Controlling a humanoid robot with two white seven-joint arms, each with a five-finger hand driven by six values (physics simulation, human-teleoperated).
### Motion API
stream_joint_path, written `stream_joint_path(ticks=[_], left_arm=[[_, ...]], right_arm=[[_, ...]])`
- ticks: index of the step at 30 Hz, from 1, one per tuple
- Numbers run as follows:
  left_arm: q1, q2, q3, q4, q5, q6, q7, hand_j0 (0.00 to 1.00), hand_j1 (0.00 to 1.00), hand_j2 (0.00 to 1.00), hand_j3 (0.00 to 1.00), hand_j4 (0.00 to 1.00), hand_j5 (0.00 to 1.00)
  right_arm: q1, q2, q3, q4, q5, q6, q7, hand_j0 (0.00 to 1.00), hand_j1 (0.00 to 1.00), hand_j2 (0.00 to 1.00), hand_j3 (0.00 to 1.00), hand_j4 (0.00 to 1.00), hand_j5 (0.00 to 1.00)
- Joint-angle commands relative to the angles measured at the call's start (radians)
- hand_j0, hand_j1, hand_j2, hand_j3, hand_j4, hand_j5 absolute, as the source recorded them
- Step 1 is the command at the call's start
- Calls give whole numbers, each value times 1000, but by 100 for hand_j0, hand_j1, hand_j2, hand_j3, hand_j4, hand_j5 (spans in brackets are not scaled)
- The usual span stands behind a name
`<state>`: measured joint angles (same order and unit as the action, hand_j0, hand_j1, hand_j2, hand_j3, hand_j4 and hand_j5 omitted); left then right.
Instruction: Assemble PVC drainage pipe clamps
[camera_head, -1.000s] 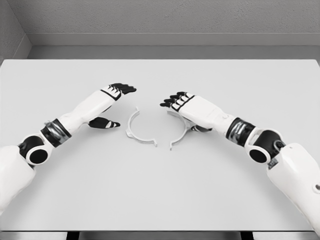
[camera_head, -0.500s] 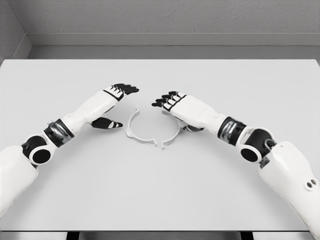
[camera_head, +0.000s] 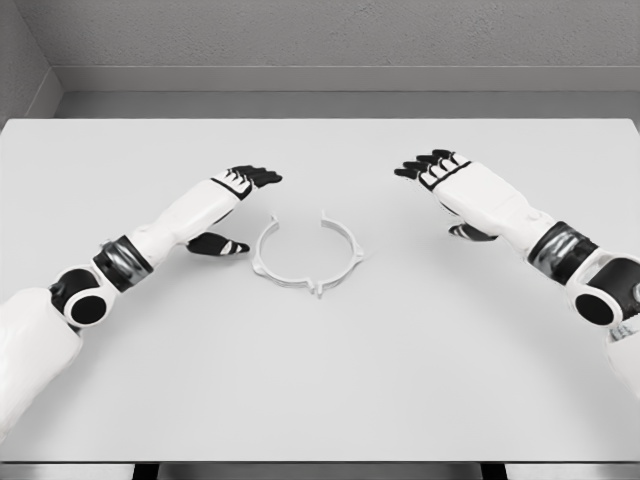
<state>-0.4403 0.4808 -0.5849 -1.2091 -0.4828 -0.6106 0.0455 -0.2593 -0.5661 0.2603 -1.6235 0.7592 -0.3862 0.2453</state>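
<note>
Clamp halves (camera_head: 305, 258) are lying on the tabletop (camera_head: 400, 370), meeting near the front, gapped behind. Left hand (camera_head: 232, 205) and right hand (camera_head: 452, 192) are hovering empty, fingers relaxed; closing that gap looks next.

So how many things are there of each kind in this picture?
Clamp halves: 2, the left half and the right half, lying together as a ring
Robot hands: 2, the left hand and the right hand, both off the clamp
Table: 1
Total: 5
</note>
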Motion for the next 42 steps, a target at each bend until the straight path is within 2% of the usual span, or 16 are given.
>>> stream_joint_path(ticks=[1, 3, 5, 6, 10, 42], left_arm=[[0, -7, -7, 8, 3, 0, 1, 100, 100, 100, 100, 100, 100], [0, -7, -7, 6, 3, 0, 1, 100, 100, 100, 100, 100, 100], [0, -7, -7, 6, 3, 0, 1, 100, 100, 100, 100, 100, 100], [0, -10, -10, 6, 3, 0, 1, 100, 100, 100, 100, 100, 100], [2, -30, -13, 6, -4, 0, 1, 100, 100, 100, 100, 100, 100], [2, -93, -12, 5, -4, 0, 1, 100, 100, 100, 100, 100, 100]], right_arm=[[8, -32, -187, -32, -24, -82, -1, 100, 100, 100, 100, 100, 100], [95, -31, -340, -36, -49, -216, -3, 100, 100, 100, 100, 100, 100], [158, -38, -450, -35, -73, -225, -1, 100, 100, 100, 100, 100, 100], [164, -41, -466, -30, -75, -225, -1, 100, 100, 100, 100, 100, 100], [166, -34, -467, 19, -75, -225, -4, 100, 100, 100, 100, 100, 100], [157, -32, -461, 30, -73, -225, -4, 100, 100, 100, 100, 100, 100]])
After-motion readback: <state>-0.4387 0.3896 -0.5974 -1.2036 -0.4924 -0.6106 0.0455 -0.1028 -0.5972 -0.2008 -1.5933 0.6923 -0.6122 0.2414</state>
